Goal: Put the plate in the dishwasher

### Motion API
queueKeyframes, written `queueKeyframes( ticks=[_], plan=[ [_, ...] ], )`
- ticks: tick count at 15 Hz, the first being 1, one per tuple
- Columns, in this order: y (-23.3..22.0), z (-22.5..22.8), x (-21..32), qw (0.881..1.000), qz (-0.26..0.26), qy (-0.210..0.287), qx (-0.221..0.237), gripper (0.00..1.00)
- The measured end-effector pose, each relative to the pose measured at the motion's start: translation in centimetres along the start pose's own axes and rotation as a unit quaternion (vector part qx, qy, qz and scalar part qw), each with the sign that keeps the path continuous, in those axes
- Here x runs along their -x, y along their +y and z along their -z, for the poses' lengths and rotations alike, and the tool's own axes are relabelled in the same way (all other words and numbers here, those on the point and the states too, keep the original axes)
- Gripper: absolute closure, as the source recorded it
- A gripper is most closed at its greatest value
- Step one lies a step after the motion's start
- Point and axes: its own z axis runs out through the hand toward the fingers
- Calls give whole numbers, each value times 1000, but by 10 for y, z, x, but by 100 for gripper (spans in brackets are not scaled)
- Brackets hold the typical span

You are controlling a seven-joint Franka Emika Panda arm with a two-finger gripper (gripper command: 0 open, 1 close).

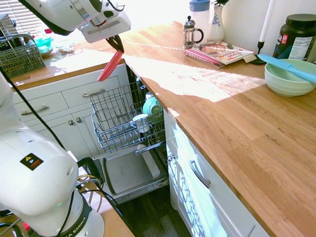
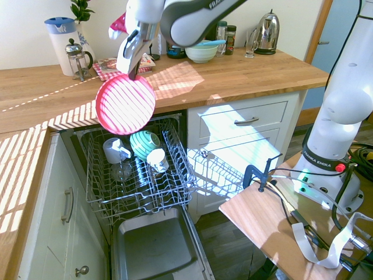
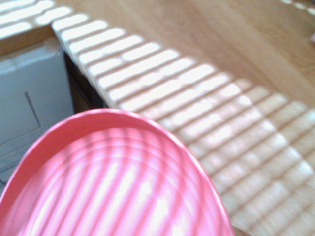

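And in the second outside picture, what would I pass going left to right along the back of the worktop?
Coffee press, checked cloth with a magazine on it, pale green bowl, glass mug, shiny metal kettle.

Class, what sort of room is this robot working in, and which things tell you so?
It looks like a home kitchen: there is an open dishwasher rack with cups in it, a French press on the wooden worktop, and drawers below.
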Motion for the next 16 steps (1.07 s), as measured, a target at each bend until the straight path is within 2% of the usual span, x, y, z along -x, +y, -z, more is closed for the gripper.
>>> queueKeyframes(
  ticks=[3, 5, 7, 9, 12, 14, 16],
  plan=[
    [-57, -14, 8, 994, 56, 62, 69, 100],
    [-96, -59, 45, 982, 104, 109, 113, 100],
    [-120, -123, 93, 963, 155, 151, 158, 100],
    [-138, -169, 112, 942, 188, 180, 210, 100],
    [-147, -196, 128, 913, 222, 194, 282, 100],
    [-154, -204, 135, 914, 232, 173, 283, 100],
    [-158, -220, 143, 924, 234, 141, 268, 100]
  ],
)
